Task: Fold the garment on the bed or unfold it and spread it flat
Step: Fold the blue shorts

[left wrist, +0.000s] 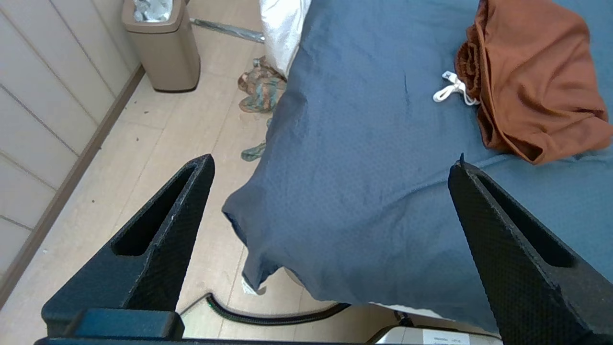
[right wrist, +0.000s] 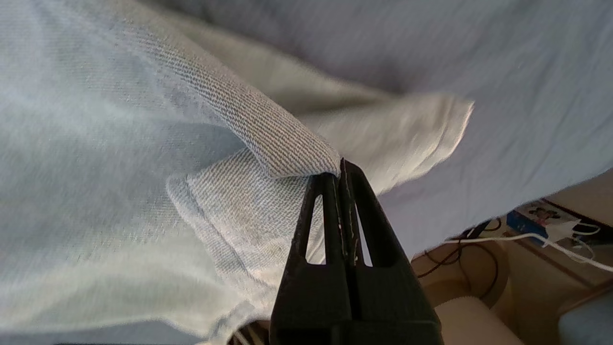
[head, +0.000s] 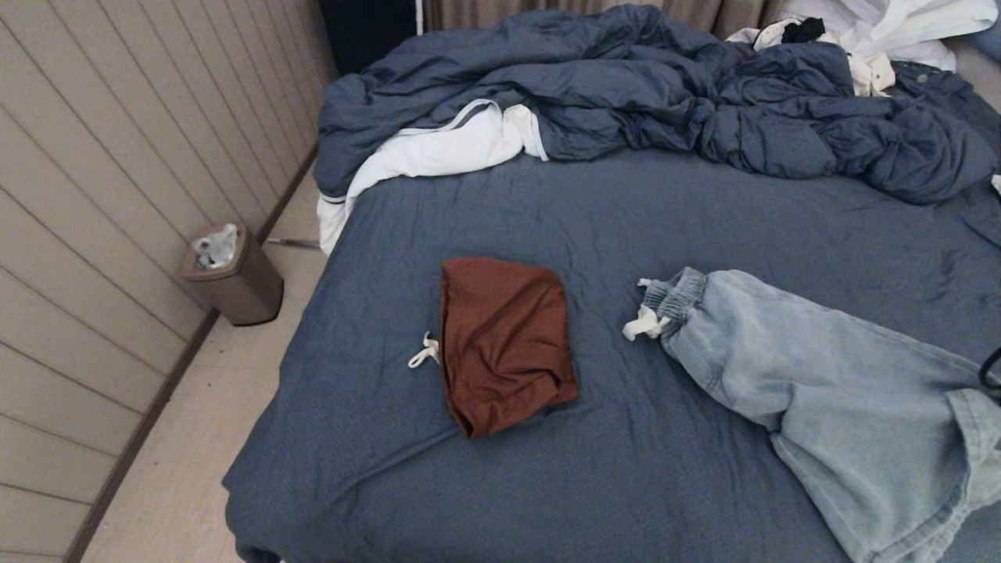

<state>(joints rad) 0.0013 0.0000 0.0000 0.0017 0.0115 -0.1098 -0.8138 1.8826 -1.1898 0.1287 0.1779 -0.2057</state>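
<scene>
The bed (head: 626,219) has a slate-blue sheet. Light-blue jeans (head: 829,383) lie spread on its right side, waistband and white drawstring toward the middle. My right gripper (right wrist: 339,167) is shut on a raised fold of the jeans (right wrist: 268,134) near the bed's right edge; in the head view only a black sliver of that arm (head: 992,367) shows. Brown shorts (head: 504,344) lie folded at the bed's middle, also seen as brown shorts (left wrist: 531,76) from the left wrist. My left gripper (left wrist: 334,160) hangs open and empty over the bed's near left corner (left wrist: 249,211).
A rumpled blue duvet (head: 626,94) with white lining fills the head of the bed, with white clothes (head: 876,31) behind it. A tan bin (head: 235,277) stands by the panelled wall. A cloth (left wrist: 261,88) and a black cable (left wrist: 268,316) lie on the floor.
</scene>
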